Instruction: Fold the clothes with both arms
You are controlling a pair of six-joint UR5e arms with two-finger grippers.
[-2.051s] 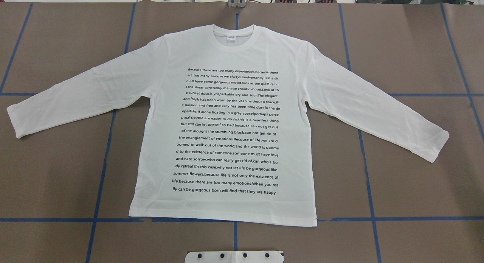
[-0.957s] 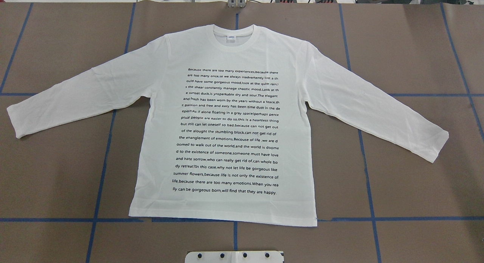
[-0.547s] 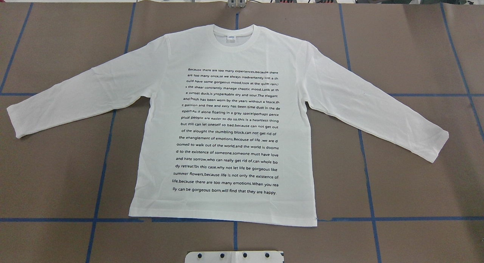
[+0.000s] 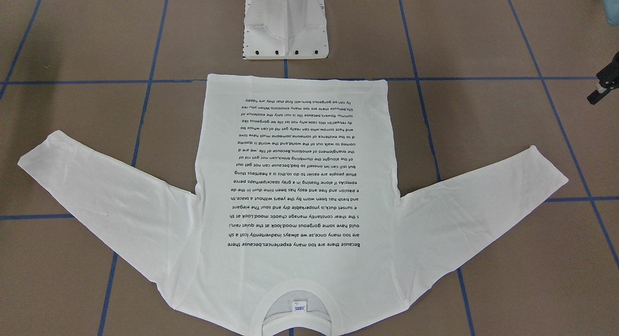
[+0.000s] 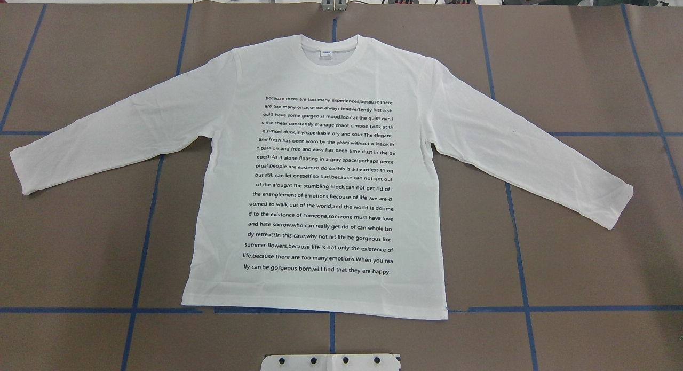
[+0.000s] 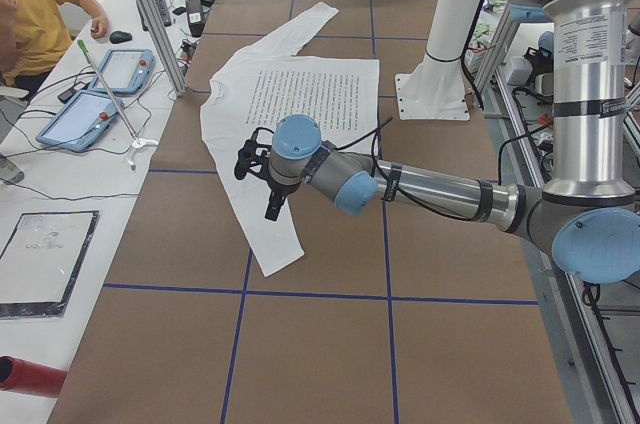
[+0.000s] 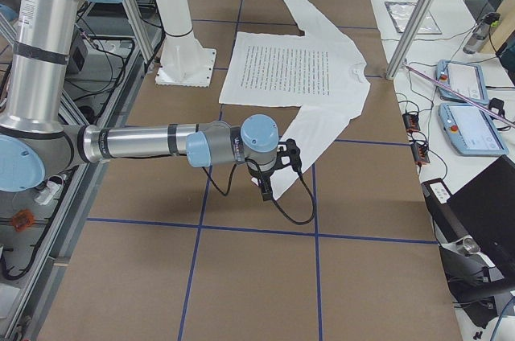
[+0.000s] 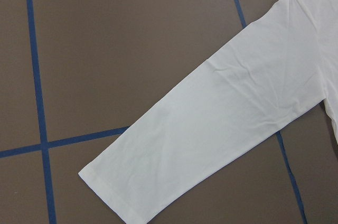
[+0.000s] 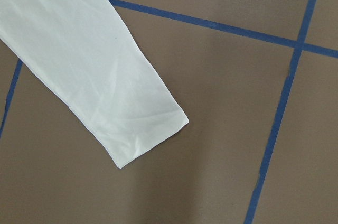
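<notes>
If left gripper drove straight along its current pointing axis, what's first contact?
Most likely the sleeve of the white T-shirt, near its cuff: the left gripper points down over it. Depth is unclear; slightly off, it would meet the bare table.

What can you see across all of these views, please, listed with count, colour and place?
T-shirt: one, white with black text, flat at table centre, sleeves spread, collar away from robot.
Table: one, brown, blue tape grid.
Pedestal base: one, white, beside the hem.
Teach pendants: two, blue-grey, side bench.
Person: one, yellow top, at that bench.
Left arm: one, silver-grey; left gripper black, above one sleeve.
Right arm: one, silver-grey; right gripper black, above the other sleeve.
</notes>
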